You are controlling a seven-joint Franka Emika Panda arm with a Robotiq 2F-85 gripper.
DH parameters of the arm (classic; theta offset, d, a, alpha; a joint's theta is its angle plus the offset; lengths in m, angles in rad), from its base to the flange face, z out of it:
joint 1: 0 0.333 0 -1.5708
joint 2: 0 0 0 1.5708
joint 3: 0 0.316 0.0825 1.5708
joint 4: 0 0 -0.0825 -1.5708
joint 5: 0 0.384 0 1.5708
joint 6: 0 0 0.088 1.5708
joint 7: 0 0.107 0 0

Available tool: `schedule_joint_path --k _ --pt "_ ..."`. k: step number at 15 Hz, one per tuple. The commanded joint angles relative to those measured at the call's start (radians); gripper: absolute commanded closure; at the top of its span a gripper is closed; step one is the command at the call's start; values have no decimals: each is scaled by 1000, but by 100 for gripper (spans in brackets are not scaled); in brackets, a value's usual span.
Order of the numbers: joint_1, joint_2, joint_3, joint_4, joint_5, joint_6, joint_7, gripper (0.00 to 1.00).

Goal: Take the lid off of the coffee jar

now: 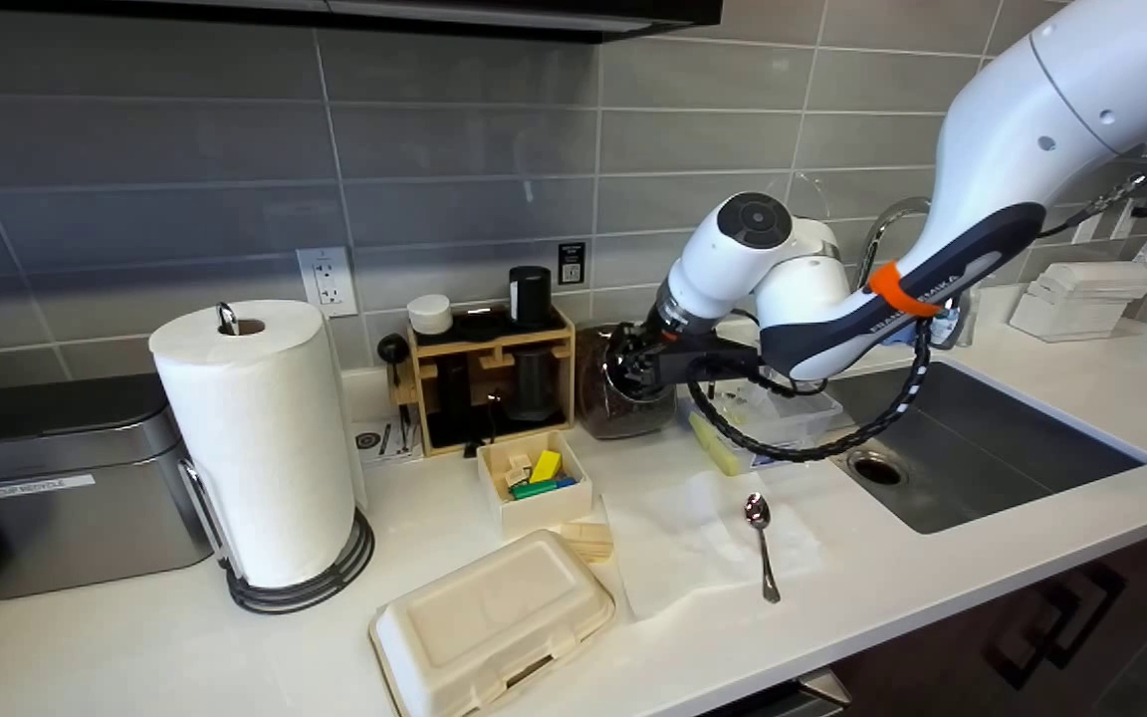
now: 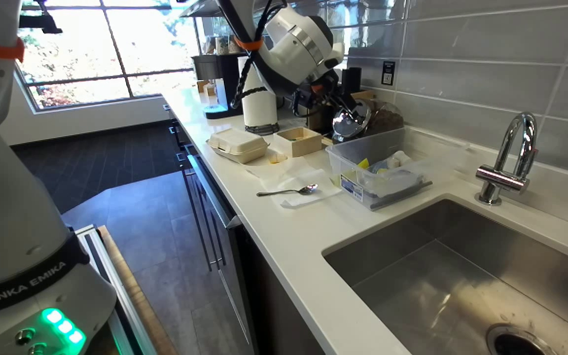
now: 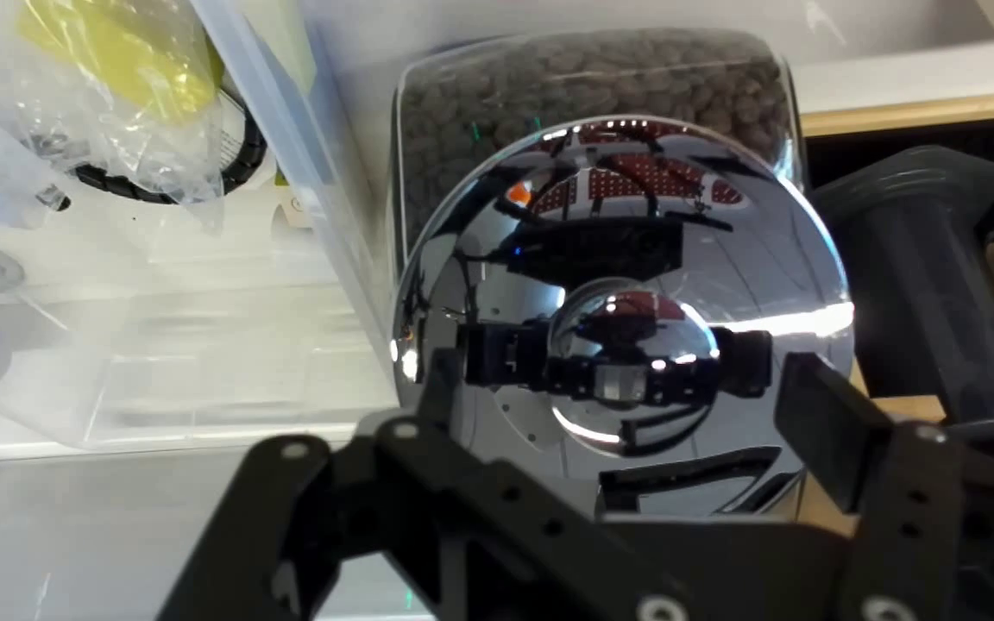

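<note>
The coffee jar (image 1: 623,416) is clear glass with dark beans inside. It stands by the backsplash and also shows in an exterior view (image 2: 387,121) and at the top of the wrist view (image 3: 454,112). Its round, mirror-like chrome lid (image 3: 747,250) with a domed knob (image 3: 632,345) is on the jar and faces the wrist camera. The lid also shows in an exterior view (image 2: 347,123). My gripper (image 3: 625,369) is open, with one finger on each side of the knob and a gap to it on both sides. How near the fingertips are to the lid is hard to tell.
A wooden organizer (image 1: 571,373) stands close beside the jar. A clear plastic bin (image 2: 358,180) stands on its other side, by the sink (image 2: 437,296). A small box (image 1: 534,513), a takeout container (image 1: 494,622), a spoon (image 1: 763,548) and a paper towel roll (image 1: 255,448) are on the counter.
</note>
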Motion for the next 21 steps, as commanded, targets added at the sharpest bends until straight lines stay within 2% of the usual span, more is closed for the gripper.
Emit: schedule_joint_path --k 1,4,6,7,8,9,10,21 --pt "13 21 -14 16 -24 5 33 39" --pt "14 20 -12 13 -22 0 28 63" --pt "15 18 -8 9 -15 -2 23 67" --pt "14 17 -8 8 -15 -1 22 64" --pt "15 18 -9 7 -15 -2 22 66" --pt "14 18 -8 6 -14 -2 22 76" --pt "14 16 -8 5 -14 -1 21 79" --pt "12 -46 9 -37 15 -37 0 79"
